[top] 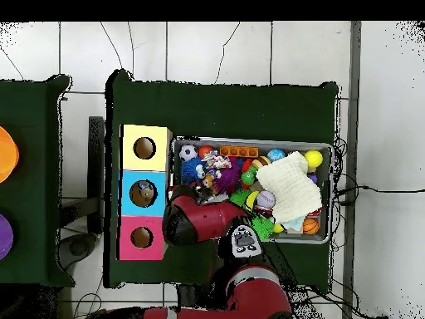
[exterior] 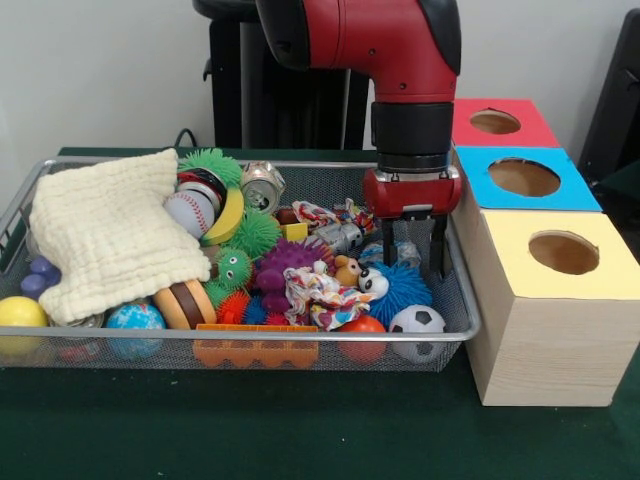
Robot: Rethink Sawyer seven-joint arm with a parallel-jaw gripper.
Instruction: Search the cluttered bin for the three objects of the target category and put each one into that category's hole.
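Front view shows you one green table (exterior: 300,430) before a pale wall, and the overhead view shows white floor tiles (top: 216,58) round it. You have one wire bin (exterior: 455,300) as your landmark. Just beside the bin's end stand three wooden boxes in a row, each with one round hole on top: a yellow box (exterior: 555,300) nearest the camera, a blue box (exterior: 525,180) in the middle, a red box (exterior: 495,122) farthest.

One red arm (exterior: 385,45) comes down over the bin's end next to the boxes. Its gripper (exterior: 412,262) hangs with the two black fingers (exterior: 389,245) spread apart and nothing between them, just above a blue spiky ball (exterior: 405,290).

Inside the bin you see one cream cloth (exterior: 105,235) covering the far end from the boxes, one purple spiky toy (exterior: 285,265) near the middle, one banana (exterior: 230,218), one baseball (exterior: 188,212), one tin can (exterior: 263,185), one soccer ball (exterior: 417,325) in the corner below the gripper, one globe ball (exterior: 135,320) and one yellow ball (exterior: 20,313). Which things belong to the target category, you cannot tell.
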